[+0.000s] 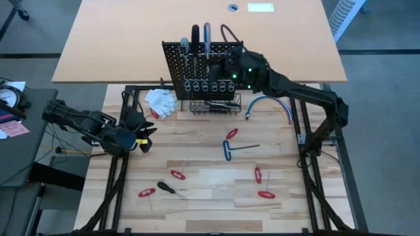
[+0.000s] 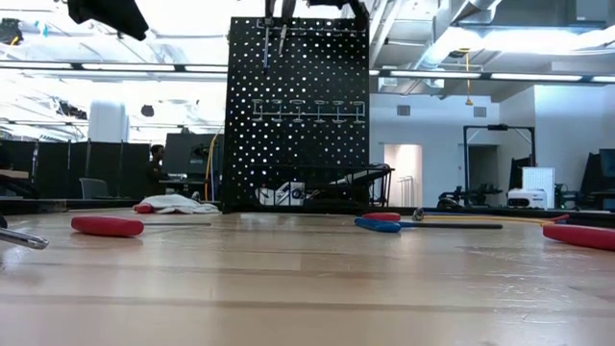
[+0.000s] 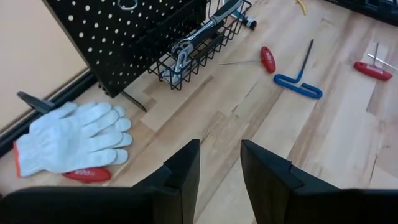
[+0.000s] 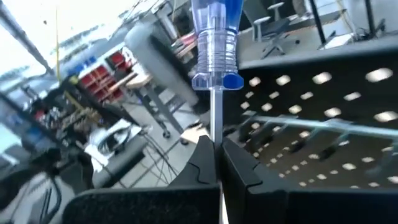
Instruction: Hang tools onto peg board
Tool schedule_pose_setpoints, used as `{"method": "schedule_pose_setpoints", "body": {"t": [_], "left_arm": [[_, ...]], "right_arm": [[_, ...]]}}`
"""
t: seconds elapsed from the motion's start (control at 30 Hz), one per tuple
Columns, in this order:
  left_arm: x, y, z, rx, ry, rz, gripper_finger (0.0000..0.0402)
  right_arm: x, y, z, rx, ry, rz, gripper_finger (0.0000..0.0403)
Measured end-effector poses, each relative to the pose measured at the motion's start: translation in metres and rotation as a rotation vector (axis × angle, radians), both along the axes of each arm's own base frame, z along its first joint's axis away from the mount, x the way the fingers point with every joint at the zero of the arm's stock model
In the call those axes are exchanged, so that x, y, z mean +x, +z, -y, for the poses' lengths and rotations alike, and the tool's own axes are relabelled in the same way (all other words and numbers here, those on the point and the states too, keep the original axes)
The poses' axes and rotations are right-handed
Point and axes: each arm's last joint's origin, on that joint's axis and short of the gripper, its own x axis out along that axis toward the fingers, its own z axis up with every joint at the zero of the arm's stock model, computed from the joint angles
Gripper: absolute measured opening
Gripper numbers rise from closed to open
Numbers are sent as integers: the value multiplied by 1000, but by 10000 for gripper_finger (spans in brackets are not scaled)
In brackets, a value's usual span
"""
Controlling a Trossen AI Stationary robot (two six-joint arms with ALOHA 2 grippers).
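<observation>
The black peg board (image 1: 200,65) stands upright at the table's far middle, with a row of silver rings (image 1: 211,86) and a wire basket (image 1: 215,103) holding a silver wrench (image 3: 186,46). My right gripper (image 4: 216,155) is up at the board's top (image 1: 223,65), shut on a screwdriver with a blue and clear handle (image 4: 216,37). A black handle (image 1: 195,36) and a grey one (image 1: 184,44) stand beside it at the board's top. My left gripper (image 3: 221,165) is open and empty, above the table's left side (image 1: 147,134). My right gripper pinches the screwdriver's thin metal shaft (image 4: 216,121) between its two fingers, a little below the handle. The handle stands upright above the fingertips, beside the board's front (image 4: 323,99). The fingers hide the shaft's lower end.
White gloves (image 1: 161,101) lie left of the board, partly over a red screwdriver (image 3: 87,174). Several red screwdrivers (image 1: 178,174) (image 1: 258,174), a black one (image 1: 165,187) and a blue T hex key (image 1: 228,151) lie on the table. A curved blue cable (image 1: 269,101) lies right of the basket.
</observation>
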Motion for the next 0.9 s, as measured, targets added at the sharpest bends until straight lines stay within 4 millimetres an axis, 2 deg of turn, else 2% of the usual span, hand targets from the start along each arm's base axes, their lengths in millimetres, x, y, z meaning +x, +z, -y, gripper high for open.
{"method": "schedule_pose_setpoints", "body": {"t": [0.17,0.27,0.47,0.9], "left_arm": [[-2,1,-1,20,-20,-8,109],[-3,2,-2,29,-9,5,109],[-2,3,-1,25,-4,29,109],[2,8,0,56,-35,65,109]], "right_arm": [[10,-11,8,21,-28,0,0],[18,-16,4,24,-25,8,0],[22,-18,-5,-19,-47,-24,0],[23,3,-30,-174,18,-15,0]]}}
